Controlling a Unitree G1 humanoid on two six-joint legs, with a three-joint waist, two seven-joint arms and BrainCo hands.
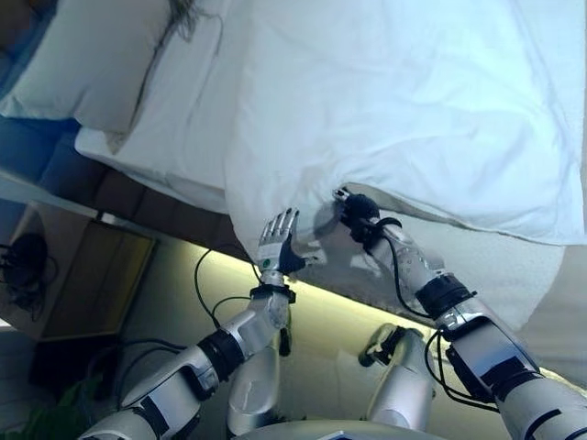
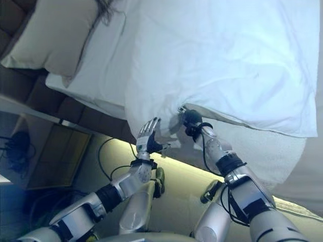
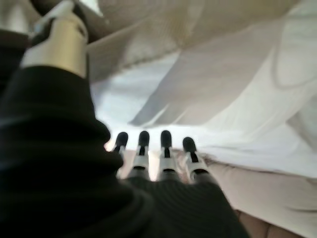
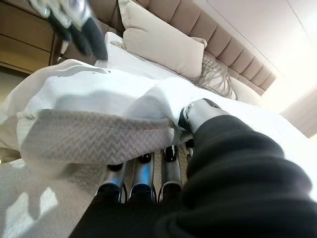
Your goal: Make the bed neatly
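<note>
A white duvet (image 1: 394,101) covers the bed, and its near edge hangs over the bed's side. My right hand (image 1: 358,213) is at that edge. In the right wrist view its fingers (image 4: 143,171) reach under the duvet's hem (image 4: 94,134) and the thumb (image 4: 198,114) lies on top, pinching the cloth. My left hand (image 1: 278,240) is held up just left of it, below the hanging corner, fingers straight and holding nothing. Its fingertips (image 3: 166,139) point at the duvet's folds (image 3: 223,89). A beige pillow (image 1: 92,55) lies at the head of the bed.
A padded headboard (image 4: 213,34) runs behind the pillow. A wooden bedside table (image 1: 87,275) stands to the left by the bed's head. A lit strip (image 1: 348,307) glows along the bed base. A light sheet (image 1: 495,266) shows beneath the duvet's edge.
</note>
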